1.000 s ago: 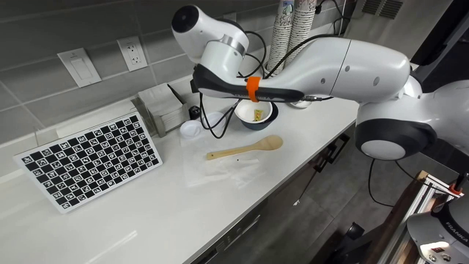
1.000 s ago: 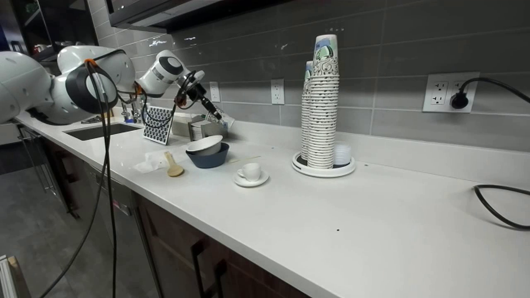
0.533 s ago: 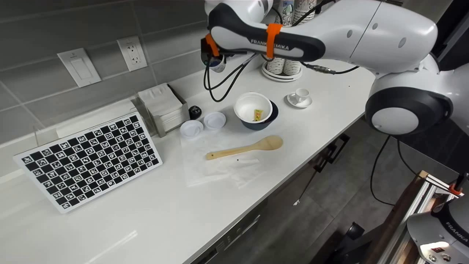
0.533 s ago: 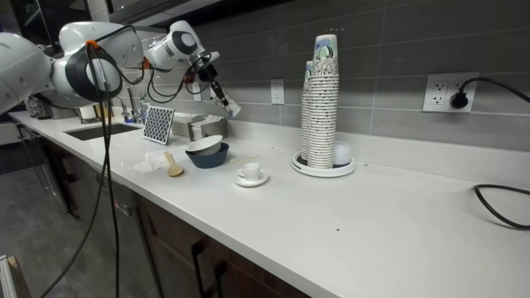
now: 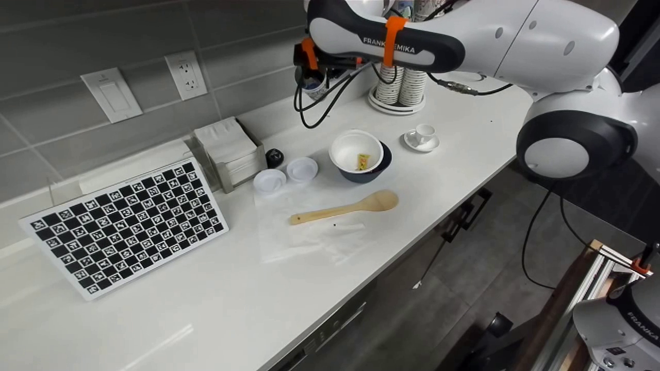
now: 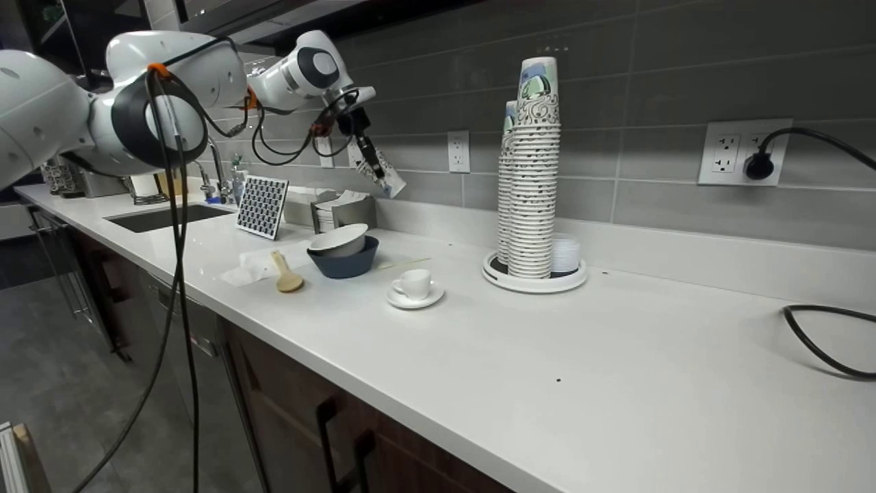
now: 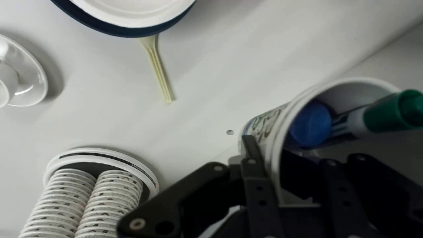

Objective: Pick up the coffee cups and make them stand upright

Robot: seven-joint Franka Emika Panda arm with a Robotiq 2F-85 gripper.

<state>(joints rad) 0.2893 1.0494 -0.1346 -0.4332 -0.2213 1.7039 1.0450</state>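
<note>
My gripper [image 7: 272,162] is shut on the wall of a patterned paper cup [image 7: 262,127], one finger outside and one inside. The cup is tilted, with a blue-capped thing and a green marker inside. In both exterior views the paper cup [image 5: 315,91] [image 6: 391,181] hangs in the air near the backsplash, above the counter. A small white coffee cup [image 5: 425,133] stands upright on a saucer [image 6: 410,303]; part of this cup shows in the wrist view [image 7: 7,79]. Two pale round shallow things [image 5: 269,181] [image 5: 302,169] lie by the napkin holder.
A white bowl [image 5: 350,141] sits in a dark blue bowl [image 6: 349,267]. Tall paper cup stacks [image 6: 536,192] stand on a round tray [image 6: 499,282] by the wall. A wooden spoon [image 5: 379,201], napkin holder [image 5: 242,172] and checkered board [image 5: 129,224] are on the counter.
My gripper has risen from near the napkin holder and moved along the backsplash toward the cup stacks, carrying the paper cup. The small cup and saucer, previously hidden by the arm, now show.
</note>
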